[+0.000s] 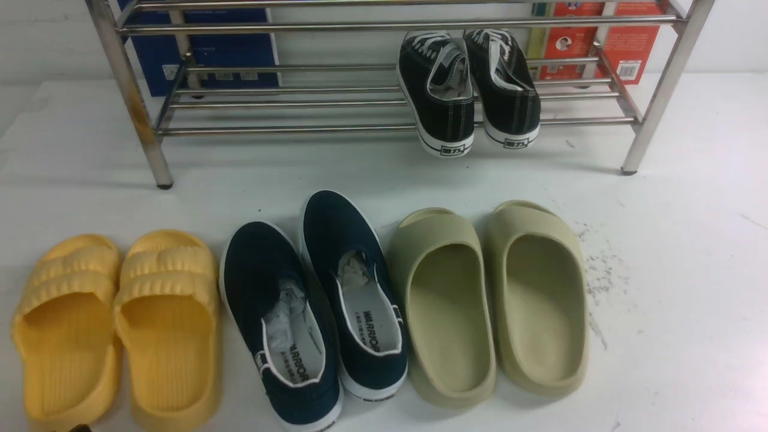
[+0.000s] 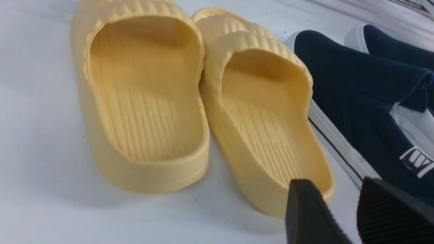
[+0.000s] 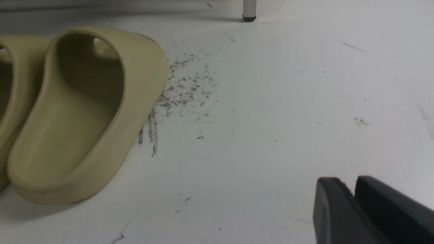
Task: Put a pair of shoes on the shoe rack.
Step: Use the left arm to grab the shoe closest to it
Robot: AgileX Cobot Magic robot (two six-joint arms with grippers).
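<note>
Toward the table's (image 1: 690, 270) near edge, the navy pair of shoes (image 1: 312, 300) sits well short of the shoe rack (image 1: 288, 128); my left gripper (image 2: 334, 189) hangs apart and empty, my right gripper (image 3: 342, 184) slightly open

Illumination is bright, diffuse and overhead; the white tabletop (image 1: 690, 270) carries only soft, short shadows. The shiny silver metal shoe rack (image 1: 288, 128) shows glare streaks along its rails. Front-view detail is slightly soft.
</note>
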